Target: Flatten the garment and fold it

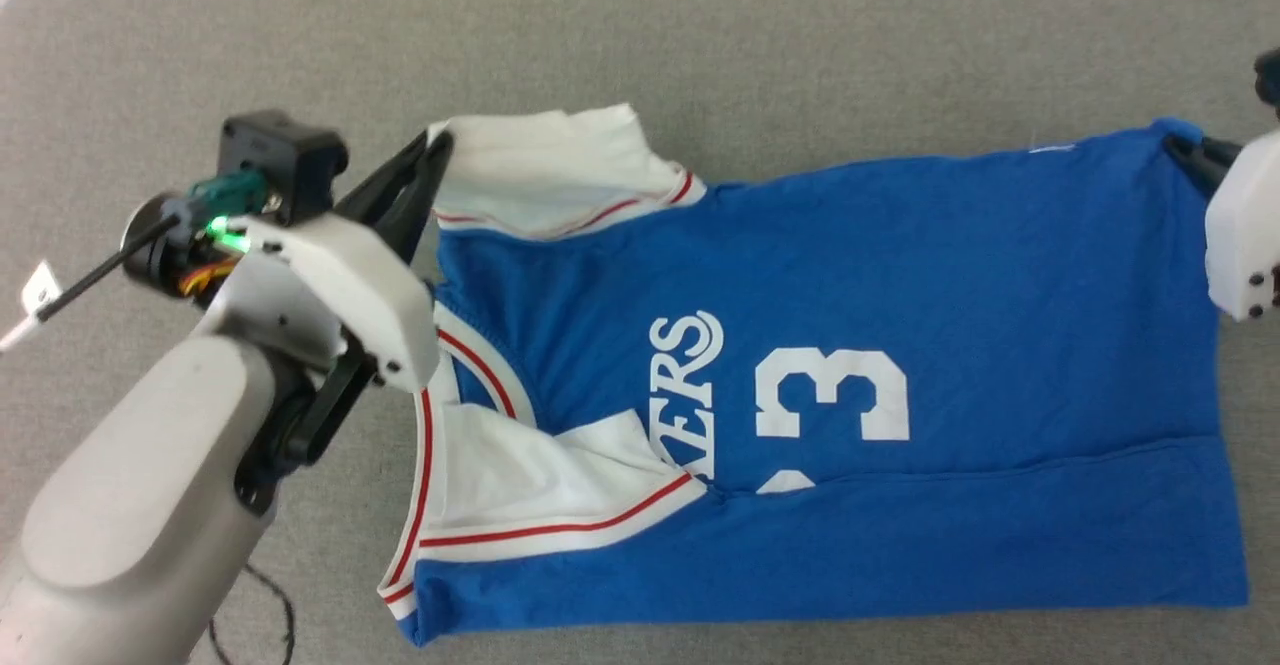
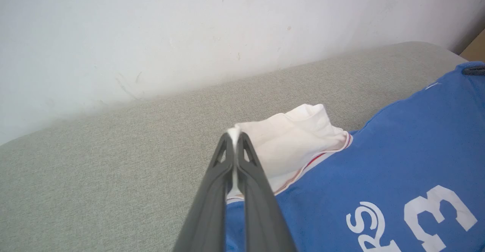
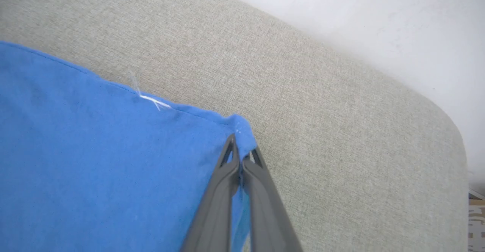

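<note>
On the grey fabric-covered tabletop, below a scuffed white wall, the royal-blue jersey T-shirt lies spread out sideways. Its red-and-white striped V-neck collar is toward the robot's left and its hem toward the right. White lettering and a number show on the chest. A long crease runs across the near part of the body, and the strip below it may be a fold, though the head view does not make that certain. The far white sleeve is bunched and raised at its outer corner, and the near white sleeve lies flat over the blue cloth.

The left gripper is closed tight on the far sleeve's corner, with a sliver of white cloth pinched between its dark fingers. The right gripper is likewise closed, nipping the far corner of the blue hem. A short white thread sticks out from the hem edge just beside that corner.
</note>
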